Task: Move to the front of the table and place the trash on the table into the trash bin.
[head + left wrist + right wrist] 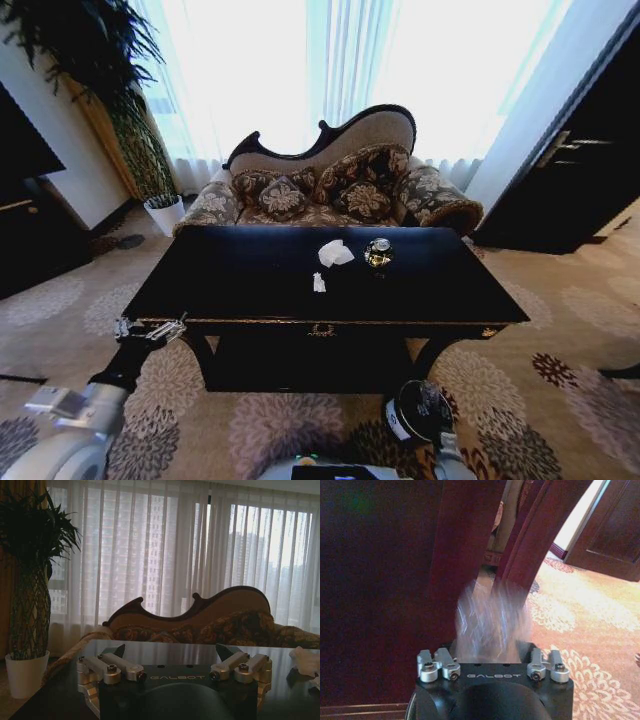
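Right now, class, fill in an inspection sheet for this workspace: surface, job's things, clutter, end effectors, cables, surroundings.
Surface: glossy black table, gold-trimmed front edge.
Job's things: white tissue, tiny white scrap and dark shiny round object lie on the tabletop; black trash bin stands on the floor at the table's front right; clear bottle, blurred, is at the right end effector.
Clutter: nothing seen.
End effectors: left end effector open, empty, at the table's left front corner; right end effector low beside a table leg.
Cables: nothing seen.
Surroundings: floral sofa, potted plant, patterned carpet.
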Robot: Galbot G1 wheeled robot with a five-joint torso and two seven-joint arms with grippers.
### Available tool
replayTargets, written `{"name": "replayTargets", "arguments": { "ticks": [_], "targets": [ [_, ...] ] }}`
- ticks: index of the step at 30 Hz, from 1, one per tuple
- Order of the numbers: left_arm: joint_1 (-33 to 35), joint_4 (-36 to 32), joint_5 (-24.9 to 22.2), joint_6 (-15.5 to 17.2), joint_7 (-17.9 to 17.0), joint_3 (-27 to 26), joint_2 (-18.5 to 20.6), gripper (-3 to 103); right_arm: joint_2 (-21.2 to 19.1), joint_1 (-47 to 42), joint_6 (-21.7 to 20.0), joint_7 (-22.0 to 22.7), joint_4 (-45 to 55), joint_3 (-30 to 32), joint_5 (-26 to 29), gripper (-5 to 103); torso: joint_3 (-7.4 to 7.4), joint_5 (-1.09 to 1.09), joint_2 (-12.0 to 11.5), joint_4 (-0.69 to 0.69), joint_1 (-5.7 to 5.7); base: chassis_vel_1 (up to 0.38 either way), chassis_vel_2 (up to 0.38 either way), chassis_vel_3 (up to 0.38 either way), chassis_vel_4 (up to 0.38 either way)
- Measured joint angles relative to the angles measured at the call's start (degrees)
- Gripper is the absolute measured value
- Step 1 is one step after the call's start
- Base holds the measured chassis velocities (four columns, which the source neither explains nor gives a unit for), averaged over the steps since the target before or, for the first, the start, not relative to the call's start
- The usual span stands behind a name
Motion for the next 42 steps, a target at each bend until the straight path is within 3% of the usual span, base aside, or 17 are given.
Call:
{"name": "replayTargets", "arguments": {
  "ticks": [3,5,8,15,22,34,42],
  "targets": [
    [0.1,-0.1,-0.1,0.0,0.0,-0.1,0.1,100,0.0,0.0,0.0,0.1,0.0,0.1,0.1,85,0.0,-0.01,0.0,-0.01,0.0,0.0,0.0,0.0,0.0],
    [0.2,-0.2,-0.1,0.1,0.0,-0.1,0.1,100,0.0,-0.1,-0.1,0.1,0.1,0.1,0.2,85,0.0,-0.01,0.0,0.0,0.0,0.0,0.0,0.0,0.0],
    [0.3,-0.4,0.0,0.1,0.0,0.5,0.0,100,0.3,-1.8,-0.1,0.2,2.0,0.2,0.6,98,0.0,-0.01,0.0,0.0,0.0,0.0,0.0,0.0,0.0],
    [0.1,-0.1,0.2,0.1,0.0,0.8,-0.1,100,1.7,-8.4,0.2,0.0,10.4,0.1,3.3,100,0.0,-0.01,0.0,-0.01,0.0,0.0,0.0,0.0,0.0],
    [0.1,0.0,0.4,0.2,-0.1,0.5,0.1,100,4.8,-20.8,2.5,-0.3,29.6,1.9,7.3,100,-0.01,0.0,0.0,-0.01,0.0,0.0,0.0,0.0,0.0],
    [0.1,0.0,0.5,0.2,-0.2,0.5,0.1,100,9.0,-38.5,5.3,1.1,54.2,5.7,12.6,100,-0.01,-0.01,0.0,-0.02,-0.01,0.0,0.0,0.0,0.0],
    [0.1,0.0,0.5,0.2,-0.2,0.5,0.1,100,8.9,-45.3,3.9,3.0,69.2,9.4,15.6,100,-0.01,0.0,0.0,-0.02,-0.01,0.0,0.0,0.0,0.0]
  ]
}}
